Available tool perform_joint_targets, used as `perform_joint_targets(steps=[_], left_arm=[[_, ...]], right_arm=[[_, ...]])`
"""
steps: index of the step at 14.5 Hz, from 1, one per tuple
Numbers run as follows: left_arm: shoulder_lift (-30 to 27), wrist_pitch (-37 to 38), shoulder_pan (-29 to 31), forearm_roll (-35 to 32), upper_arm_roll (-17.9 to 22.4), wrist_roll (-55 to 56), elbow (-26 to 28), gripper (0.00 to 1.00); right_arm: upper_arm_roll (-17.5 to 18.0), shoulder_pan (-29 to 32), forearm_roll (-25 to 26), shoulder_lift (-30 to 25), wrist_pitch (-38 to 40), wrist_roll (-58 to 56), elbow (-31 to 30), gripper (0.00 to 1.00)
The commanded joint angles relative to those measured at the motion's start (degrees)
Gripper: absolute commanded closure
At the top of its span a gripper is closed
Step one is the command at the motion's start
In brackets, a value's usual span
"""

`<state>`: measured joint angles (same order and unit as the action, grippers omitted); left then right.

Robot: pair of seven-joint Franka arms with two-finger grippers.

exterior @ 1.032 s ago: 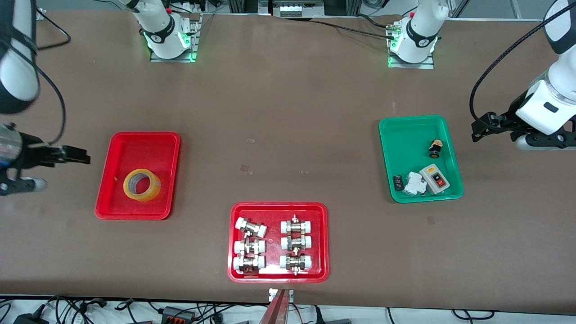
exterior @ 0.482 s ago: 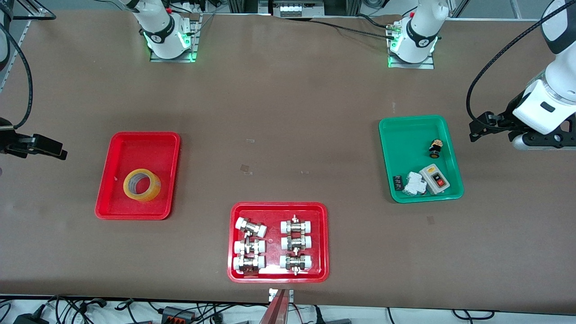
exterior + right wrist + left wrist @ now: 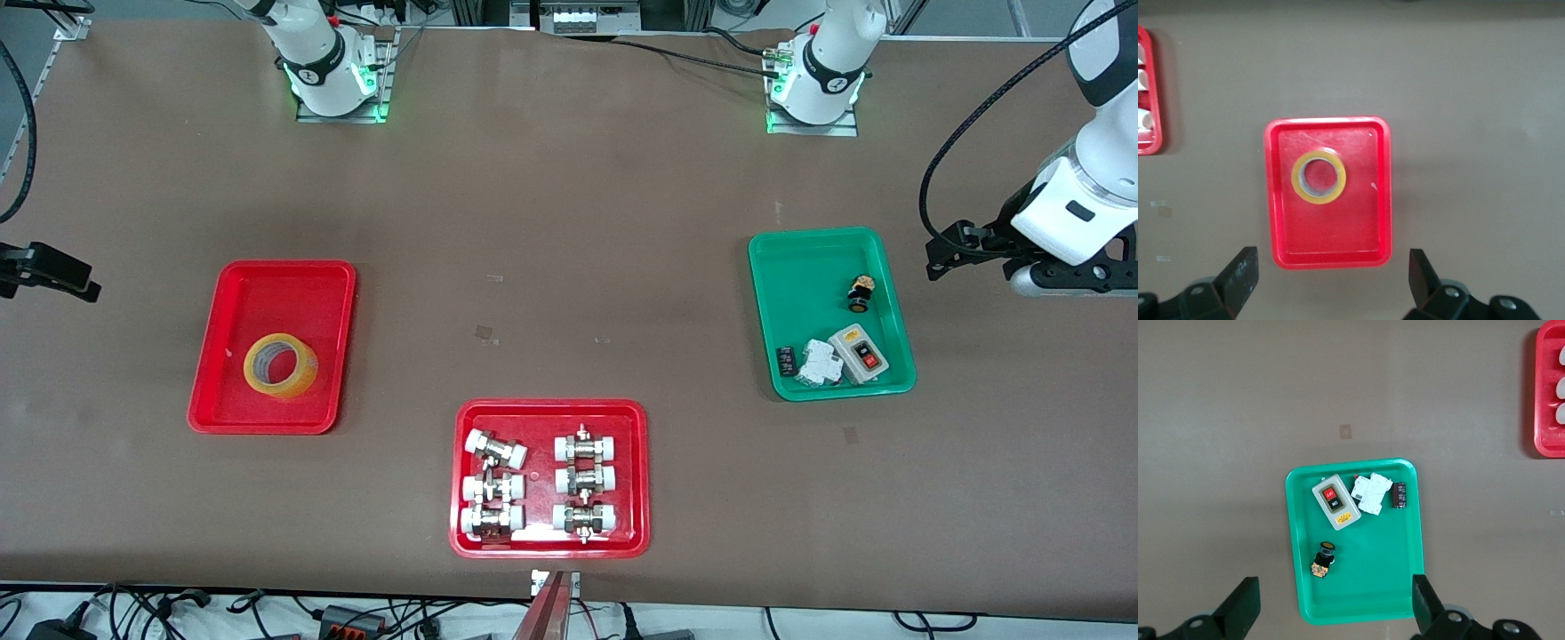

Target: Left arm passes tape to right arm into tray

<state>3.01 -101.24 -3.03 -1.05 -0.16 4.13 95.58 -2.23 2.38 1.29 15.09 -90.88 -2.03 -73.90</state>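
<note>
While both sets of jaws stood wide apart with nothing in them, your tape (image 3: 281, 365) lay flat in the plain red tray (image 3: 233, 307), in the half of it nearer the front camera, with its hole facing up.

Your right gripper (image 3: 1331, 283) hung high in the air, off the red tray's side toward the right arm's end of the table; in the front view only a dark tip of it showed at the picture's edge (image 3: 49, 271). Your left gripper (image 3: 1335, 607) hung in the air near the green tray (image 3: 800, 267), off that tray's side toward the left arm's end of the table.

You had a grey switch box (image 3: 860, 354), a white block (image 3: 820, 362), a small black part (image 3: 786, 360) and a black knob (image 3: 860, 293) lying in the green tray. Your second red tray (image 3: 636, 471), full of metal fittings (image 3: 494, 484), sat between the other two trays and nearer the front camera than either.
</note>
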Motion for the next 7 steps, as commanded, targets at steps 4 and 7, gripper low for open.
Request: perform_joint_targets(steps=[4, 7], left_arm=[[-0.02, -0.27, 0.31, 0.96, -0.19, -0.18, -0.30, 0.00], [-0.02, -0.27, 0.22, 0.96, -0.19, -0.18, -0.30, 0.00]], right_arm=[[-1.64, -2.03, 0.21, -4.62, -1.05, 1.15, -6.60, 0.00], [-1.37, -2.29, 0.73, -10.15, -6.31, 1.06, -15.89, 0.00]])
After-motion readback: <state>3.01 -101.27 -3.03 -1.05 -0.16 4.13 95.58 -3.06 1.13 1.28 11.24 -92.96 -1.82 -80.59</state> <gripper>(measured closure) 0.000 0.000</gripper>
